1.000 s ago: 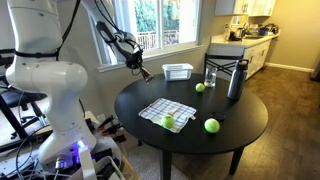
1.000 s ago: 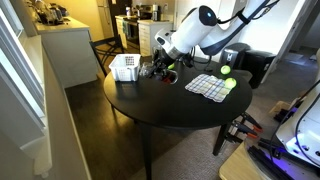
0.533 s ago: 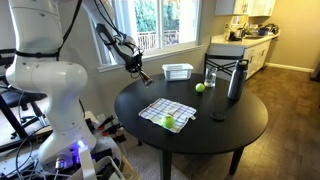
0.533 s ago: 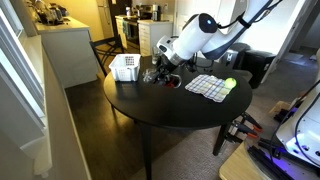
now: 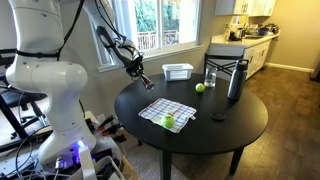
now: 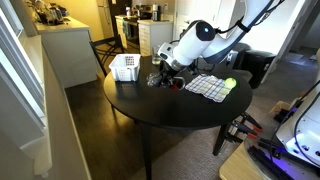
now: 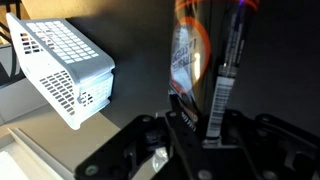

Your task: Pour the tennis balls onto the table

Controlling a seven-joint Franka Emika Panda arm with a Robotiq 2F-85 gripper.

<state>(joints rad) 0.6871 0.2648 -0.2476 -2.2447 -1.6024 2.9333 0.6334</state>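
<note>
My gripper is at the edge of the black round table, also seen in the other exterior view. In the wrist view the gripper is shut on a clear tennis ball can with a label and a barcode. I see no ball inside it. One yellow-green tennis ball lies on a checked cloth. Another tennis ball lies on the table near a glass. In an exterior view only the ball on the cloth shows.
A white plastic basket stands at the table's far side, close to the gripper. A glass and a tall dark bottle stand beside it. A small dark object lies on the table. A kitchen counter is behind.
The ball at the table's front edge a second ago has gone out of view. The gripper with the can has shifted slightly down and toward the table.
</note>
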